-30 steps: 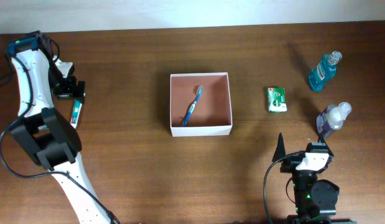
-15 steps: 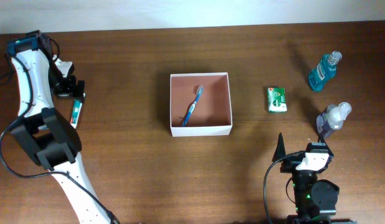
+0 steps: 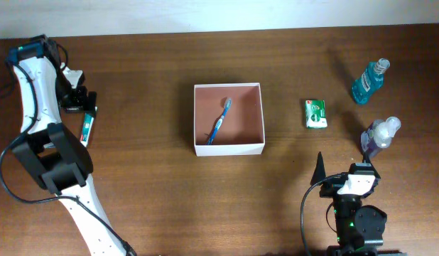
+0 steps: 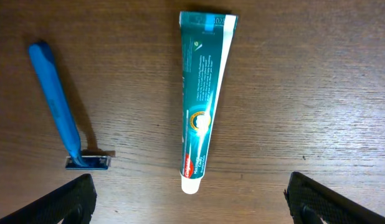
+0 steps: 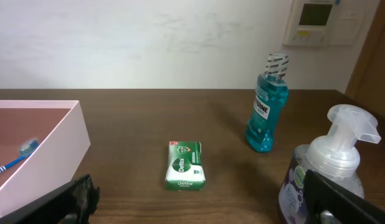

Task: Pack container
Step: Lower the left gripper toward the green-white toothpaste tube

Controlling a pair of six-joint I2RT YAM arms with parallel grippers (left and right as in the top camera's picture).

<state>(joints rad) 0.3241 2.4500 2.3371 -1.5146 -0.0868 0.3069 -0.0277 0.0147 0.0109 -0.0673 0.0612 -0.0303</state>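
Observation:
The container (image 3: pixel 229 148), a square white-walled box with a reddish-brown floor, sits mid-table and holds a blue toothbrush (image 3: pixel 219 121). Its pink wall also shows at the left of the right wrist view (image 5: pixel 49 140). My left gripper (image 4: pixel 192 208) is open and empty, hovering over a teal toothpaste tube (image 4: pixel 202 99) and a blue razor (image 4: pixel 61 112) at the far left of the table. In the overhead view the left gripper (image 3: pixel 79 105) is just above the toothpaste tube (image 3: pixel 85 128). My right gripper (image 5: pixel 205 208) is open and empty near the front edge (image 3: pixel 345 169).
A green soap packet (image 3: pixel 316 113) lies right of the container. A blue mouthwash bottle (image 3: pixel 369 80) stands at the far right. A pump bottle (image 3: pixel 380 136) stands close to my right gripper, at its right finger (image 5: pixel 332 168).

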